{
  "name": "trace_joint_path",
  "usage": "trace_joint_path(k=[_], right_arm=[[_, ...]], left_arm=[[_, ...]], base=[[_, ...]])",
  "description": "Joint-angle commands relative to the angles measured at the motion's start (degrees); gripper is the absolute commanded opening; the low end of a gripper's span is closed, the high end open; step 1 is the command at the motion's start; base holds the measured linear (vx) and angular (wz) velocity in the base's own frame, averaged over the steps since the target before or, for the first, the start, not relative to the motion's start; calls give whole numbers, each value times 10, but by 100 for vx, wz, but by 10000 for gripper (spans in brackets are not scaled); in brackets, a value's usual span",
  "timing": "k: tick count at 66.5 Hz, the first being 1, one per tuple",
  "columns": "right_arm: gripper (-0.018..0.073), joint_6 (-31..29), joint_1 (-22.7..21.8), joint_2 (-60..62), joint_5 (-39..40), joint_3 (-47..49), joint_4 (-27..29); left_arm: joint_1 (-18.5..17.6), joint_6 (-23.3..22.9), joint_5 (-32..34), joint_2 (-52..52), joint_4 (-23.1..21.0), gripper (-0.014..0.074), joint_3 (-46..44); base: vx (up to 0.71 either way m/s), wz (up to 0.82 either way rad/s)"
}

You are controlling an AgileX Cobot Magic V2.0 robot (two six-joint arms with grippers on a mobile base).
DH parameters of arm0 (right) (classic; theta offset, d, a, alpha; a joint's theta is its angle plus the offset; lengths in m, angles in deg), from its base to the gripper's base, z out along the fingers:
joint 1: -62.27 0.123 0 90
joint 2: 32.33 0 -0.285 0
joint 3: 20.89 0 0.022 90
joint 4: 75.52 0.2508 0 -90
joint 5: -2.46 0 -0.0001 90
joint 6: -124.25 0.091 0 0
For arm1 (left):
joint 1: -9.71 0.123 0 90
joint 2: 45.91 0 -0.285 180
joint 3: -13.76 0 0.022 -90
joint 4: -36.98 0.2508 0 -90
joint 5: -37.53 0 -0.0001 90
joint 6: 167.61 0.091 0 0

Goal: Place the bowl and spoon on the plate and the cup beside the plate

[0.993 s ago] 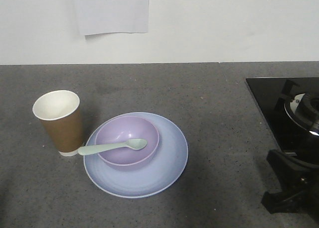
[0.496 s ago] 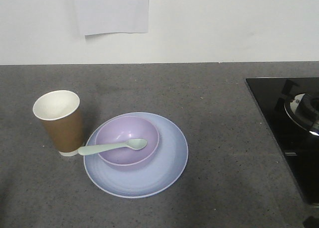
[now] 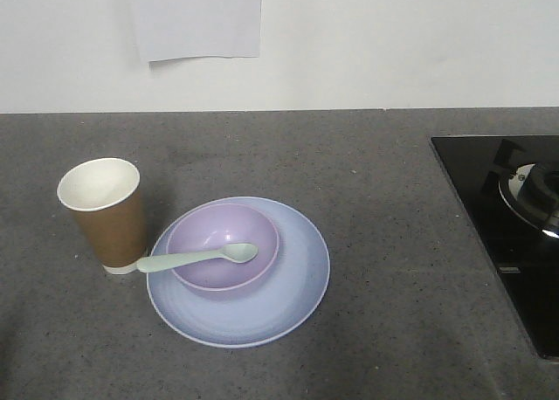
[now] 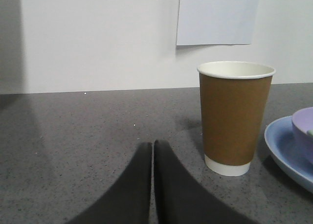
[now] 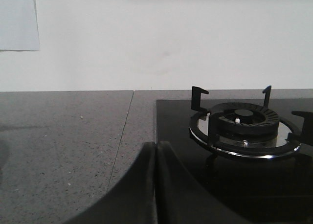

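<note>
Round pale blue-lavender shallow plate point(image 3: 293, 300), 1 item, flat on the speckled dark grey stone countertop point(image 3: 376, 199), centre-left of the front view; its rim edge also shows at the right border of the left wrist view. Small round lilac-purple glossy plastic bowl point(image 3: 210, 234), 1 item, upright on the plate, set toward the plate's left-rear part. Short pale mint-green plastic spoon point(image 3: 199, 258), 1 item, lying across the bowl: scoop end inside the bowl, handle crossing the bowl's left rim and pointing toward the cup, handle tip close to the cup's base; whether tip and cup touch cannot be told from this angle. Tapered brown paper cup point(image 3: 106, 217) with white inside, rolled rim and white base band, 1 item, upright on the countertop just beside the plate's left edge. Black glass gas hob point(image 3: 507, 234) with round burner, right end of the countertop. White paper sheet point(image 3: 194, 17) fixed on the pale wall behind. Left gripper point(image 4: 153, 150): 2 dark fingers pressed together, holding nothing, low over the countertop, near the cup but apart from it. Right gripper point(image 5: 156, 153): 2 dark fingers likewise together, holding nothing, at the hob's near edge.
</note>
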Motion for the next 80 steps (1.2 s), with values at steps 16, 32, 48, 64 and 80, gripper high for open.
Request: trace_joint_path(k=[16, 32, 48, 64, 80], right_arm=[[-3, 119, -4, 5, 35, -6, -93], [-3, 113, -4, 5, 35, -6, -91], [-3, 120, -4, 5, 34, -6, -90], [-3, 120, -4, 5, 34, -6, -90], [-3, 120, -4, 5, 33, -6, -90]], left_arm=[[0, -7, 39, 8, 0, -6, -10], [0, -7, 39, 8, 0, -6, -10], [0, -7, 39, 8, 0, -6, -10], [0, -7, 39, 8, 0, -6, -10], [0, -7, 39, 8, 0, -6, -10]], base=[[0, 0], [0, 0], [0, 0], [0, 0], [0, 0]])
